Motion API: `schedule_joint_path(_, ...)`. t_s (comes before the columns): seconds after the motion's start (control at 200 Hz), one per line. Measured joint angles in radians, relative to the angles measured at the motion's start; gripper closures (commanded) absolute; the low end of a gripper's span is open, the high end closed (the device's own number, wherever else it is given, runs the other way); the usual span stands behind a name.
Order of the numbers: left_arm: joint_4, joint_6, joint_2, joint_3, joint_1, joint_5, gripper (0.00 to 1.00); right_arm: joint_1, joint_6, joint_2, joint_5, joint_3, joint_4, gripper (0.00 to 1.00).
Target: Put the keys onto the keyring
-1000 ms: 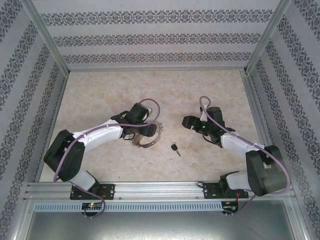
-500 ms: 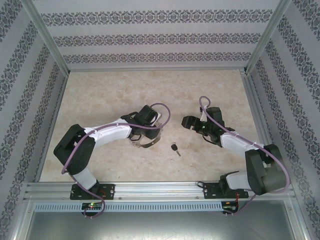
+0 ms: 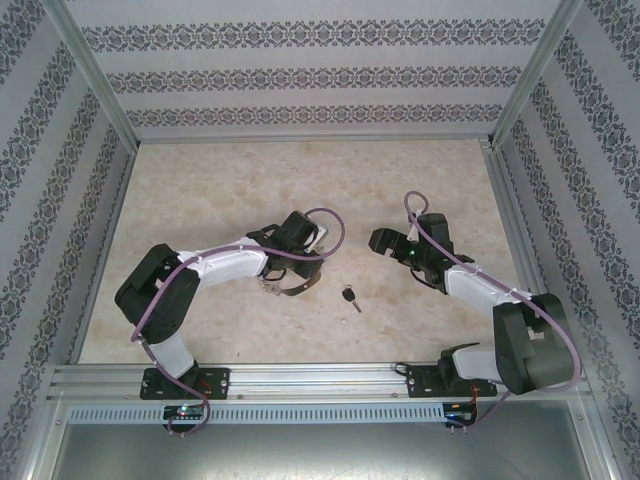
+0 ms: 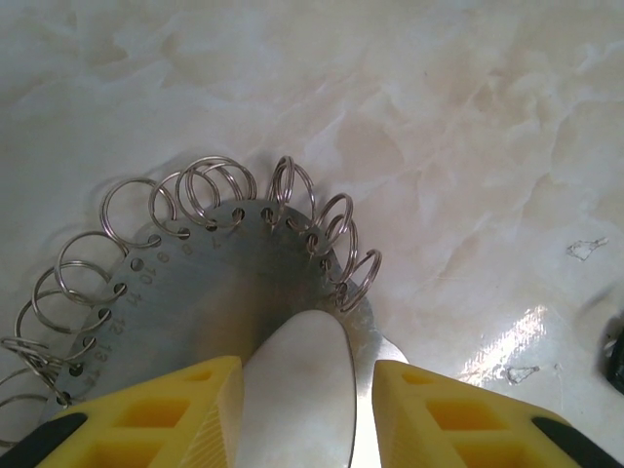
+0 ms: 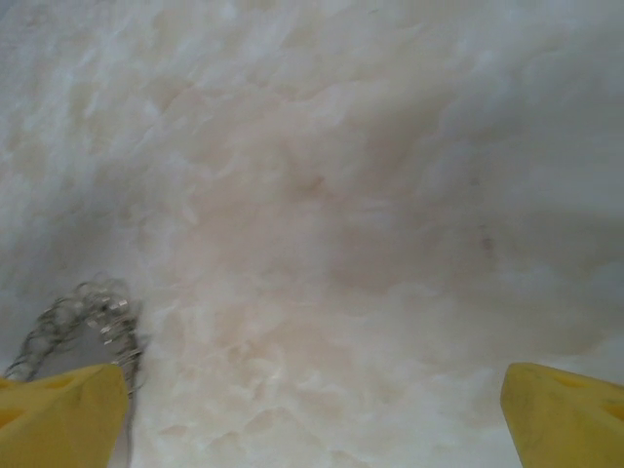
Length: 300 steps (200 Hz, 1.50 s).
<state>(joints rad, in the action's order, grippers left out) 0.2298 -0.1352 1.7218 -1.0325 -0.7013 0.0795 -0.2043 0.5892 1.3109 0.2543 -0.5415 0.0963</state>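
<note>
Your left gripper (image 4: 304, 370) is closing above the keyring (image 4: 224, 263), with the ring's metal band and pale table between its yellow fingers. The keyring lies on the table (image 3: 200, 185) left of centre, its small wire loops fanned along the rim. Your right gripper (image 5: 312, 382) hangs spread wide over bare table. The key (image 3: 349, 296) lies loose, just right of the keyring.

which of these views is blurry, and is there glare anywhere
Right wrist view: soft throughout, the keyring at lower left a smeared grey tangle; left wrist view: sharp, its loops and stamped numbers crisp, with a glare patch on the table at lower right; top external view: evenly lit and in focus, though the key looks tiny.
</note>
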Motion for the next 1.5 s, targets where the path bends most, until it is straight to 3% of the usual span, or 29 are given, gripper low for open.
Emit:
schedule_joint_path(0.225,-0.002,-0.008,0.017,-0.026,0.0,-0.013,0.61,0.059,-0.006,-0.027,-0.079,0.0,-0.055,0.02)
schedule_joint_path(0.365,-0.01,-0.008,0.018,-0.027,0.0,-0.01,0.62,0.104,-0.012,-0.032,-0.035,0.003,-0.047,0.03)
schedule_joint_path(0.784,-0.117,0.035,-0.079,0.061,0.002,0.071,0.69,0.106,-0.018,-0.034,0.155,0.041,0.014,0.12)
schedule_joint_path(1.499,-0.179,0.055,0.037,0.084,0.003,0.128,0.76,0.101,-0.015,-0.024,0.211,0.064,0.076,0.14)
